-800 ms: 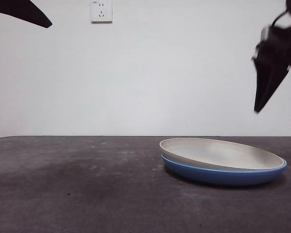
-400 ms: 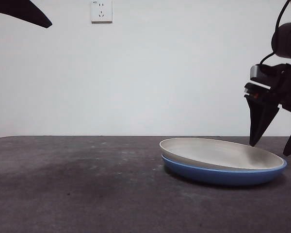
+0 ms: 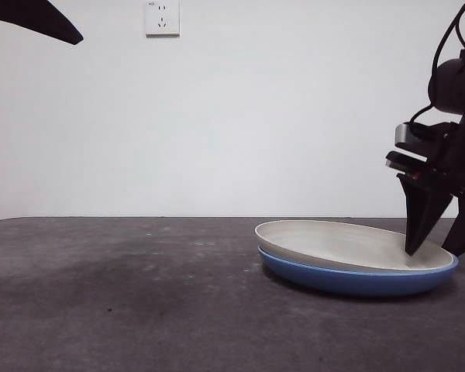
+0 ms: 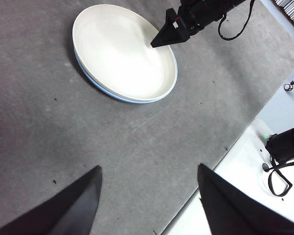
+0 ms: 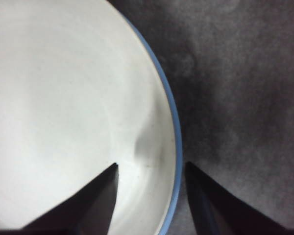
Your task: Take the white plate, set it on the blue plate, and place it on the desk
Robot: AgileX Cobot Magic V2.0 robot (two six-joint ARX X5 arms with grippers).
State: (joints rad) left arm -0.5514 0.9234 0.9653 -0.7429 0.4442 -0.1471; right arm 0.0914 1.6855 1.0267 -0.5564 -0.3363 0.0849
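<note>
The right gripper (image 5: 149,171) is straddling the stacked rims, jaws apart — closing now risks pinching the blue plate (image 3: 356,280) along with the white plate (image 3: 349,244).

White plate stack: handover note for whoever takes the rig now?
Right claw: open, straddling the rim of the white plate, one jaw inside the dish, one outside. Not gripped yet.
Left claw: open, held high over bare desk, waiting.
White plate sits nested in the blue plate, slightly tilted, on the right of the desk.
Done: white plate stacked on blue.
Left: close on the rim, lift the white plate off, set it on the desk.
</note>
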